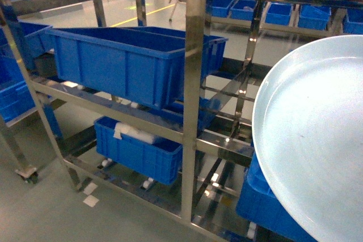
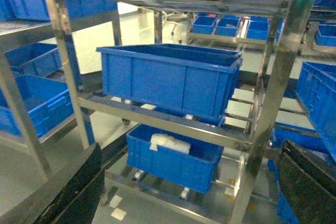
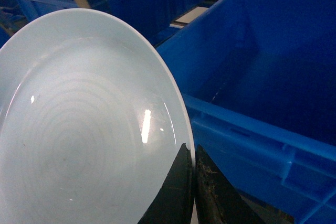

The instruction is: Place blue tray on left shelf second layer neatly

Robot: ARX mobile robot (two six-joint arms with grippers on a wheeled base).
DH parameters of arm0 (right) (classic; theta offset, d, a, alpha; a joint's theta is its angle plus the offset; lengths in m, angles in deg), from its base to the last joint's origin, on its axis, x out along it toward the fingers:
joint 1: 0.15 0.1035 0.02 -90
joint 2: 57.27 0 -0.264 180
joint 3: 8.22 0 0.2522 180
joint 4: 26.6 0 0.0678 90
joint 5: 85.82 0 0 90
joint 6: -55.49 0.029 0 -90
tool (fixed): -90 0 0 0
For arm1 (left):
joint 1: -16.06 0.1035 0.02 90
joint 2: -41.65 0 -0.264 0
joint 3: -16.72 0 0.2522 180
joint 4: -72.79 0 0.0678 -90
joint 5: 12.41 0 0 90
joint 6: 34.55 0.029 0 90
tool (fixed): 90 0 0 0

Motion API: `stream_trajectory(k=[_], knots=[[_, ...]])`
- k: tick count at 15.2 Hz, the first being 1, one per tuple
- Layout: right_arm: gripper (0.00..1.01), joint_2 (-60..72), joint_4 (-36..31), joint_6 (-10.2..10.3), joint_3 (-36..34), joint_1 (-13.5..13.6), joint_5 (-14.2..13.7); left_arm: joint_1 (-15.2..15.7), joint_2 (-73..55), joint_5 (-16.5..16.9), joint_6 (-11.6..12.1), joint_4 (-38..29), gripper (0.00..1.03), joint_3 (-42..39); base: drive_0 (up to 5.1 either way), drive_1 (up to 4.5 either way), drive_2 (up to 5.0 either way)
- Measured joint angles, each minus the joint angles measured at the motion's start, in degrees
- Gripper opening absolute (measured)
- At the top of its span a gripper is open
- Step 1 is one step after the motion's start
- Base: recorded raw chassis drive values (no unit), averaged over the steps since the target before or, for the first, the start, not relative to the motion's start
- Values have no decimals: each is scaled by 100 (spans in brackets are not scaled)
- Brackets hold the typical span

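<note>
The right fingers (image 3: 193,182) pinch the rim of the blue tray (image 3: 89,124), holding it tilted up, to the right of the left shelf (image 1: 193,83). The left fingers (image 2: 184,192) are spread wide and hold nothing. The pinch is only on the thin edge, so the tray could slip or swing. It could also bump the shiny post. A big blue crate (image 1: 130,63) fills much of the second layer, so there looks to be little open room for a wide tray
</note>
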Motion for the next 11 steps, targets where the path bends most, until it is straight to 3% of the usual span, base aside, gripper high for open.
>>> stream_trajectory(k=[11], knots=[[2,4,7,0,0,0,0,0,0,11,0,0,98,0,-162,-162,-162]])
